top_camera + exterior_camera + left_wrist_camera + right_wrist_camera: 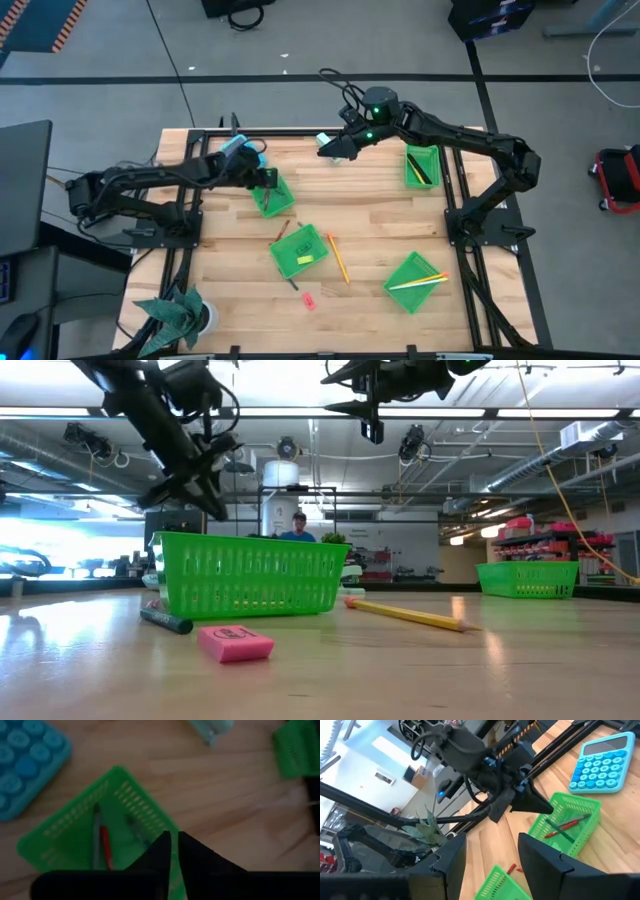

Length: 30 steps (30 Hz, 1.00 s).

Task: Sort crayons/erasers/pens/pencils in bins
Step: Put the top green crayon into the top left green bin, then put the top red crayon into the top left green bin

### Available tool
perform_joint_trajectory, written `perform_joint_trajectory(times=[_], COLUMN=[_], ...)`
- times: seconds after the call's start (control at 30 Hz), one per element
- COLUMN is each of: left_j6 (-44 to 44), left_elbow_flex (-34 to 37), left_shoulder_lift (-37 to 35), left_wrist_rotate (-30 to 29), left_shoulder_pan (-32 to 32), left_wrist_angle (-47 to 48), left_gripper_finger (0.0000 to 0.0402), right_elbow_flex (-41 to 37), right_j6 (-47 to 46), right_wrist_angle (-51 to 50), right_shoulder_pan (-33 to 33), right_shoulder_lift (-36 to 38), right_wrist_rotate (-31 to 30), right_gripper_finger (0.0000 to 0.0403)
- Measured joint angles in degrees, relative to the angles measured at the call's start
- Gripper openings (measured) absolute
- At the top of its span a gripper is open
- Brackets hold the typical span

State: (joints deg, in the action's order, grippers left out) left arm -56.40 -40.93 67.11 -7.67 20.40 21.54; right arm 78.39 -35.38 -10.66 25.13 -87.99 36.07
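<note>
My left gripper [266,181] hangs just above the bin [272,194] at the far left, pointing slantwise down. Its fingers [161,851] stand a narrow slit apart with nothing between them. That bin [75,832] holds a red crayon [105,853] and two darker sticks. My right gripper [334,150] is open and holds nothing. It hovers high near the far edge, and in the right wrist view its fingers [451,861] frame the left arm and the same bin [565,822]. A pencil [338,258], a pink eraser [308,300] and a dark crayon [165,622] lie flat on the table.
Three more green bins stand at the middle [300,250], the near right [415,282] with pencils laid across it, and the far right [422,166]. A blue calculator [25,760] lies beside the left bin. A teal-and-white block [323,139] lies near the far edge, and a plant [178,315] stands at the near left corner.
</note>
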Motion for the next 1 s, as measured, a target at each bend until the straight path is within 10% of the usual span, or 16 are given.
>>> perform_joint_trajectory(times=[0.2, 1.0], left_j6=[0.0, 7.2], left_elbow_flex=[1.8, -7.5], left_shoulder_lift=[0.0, -2.4], left_wrist_rotate=[3.2, 5.8], left_shoulder_pan=[-0.1, -1.0], left_wrist_angle=[1.0, -0.6], left_gripper_finger=[0.0006, 0.0082], right_elbow_flex=[0.0, 0.0], right_j6=[1.3, -1.3], right_wrist_angle=[0.0, 0.0], right_shoulder_pan=[0.0, 0.4], right_shoulder_lift=[0.0, 0.1], right_wrist_rotate=[-0.8, 0.4], right_gripper_finger=[0.0184, 0.0184])
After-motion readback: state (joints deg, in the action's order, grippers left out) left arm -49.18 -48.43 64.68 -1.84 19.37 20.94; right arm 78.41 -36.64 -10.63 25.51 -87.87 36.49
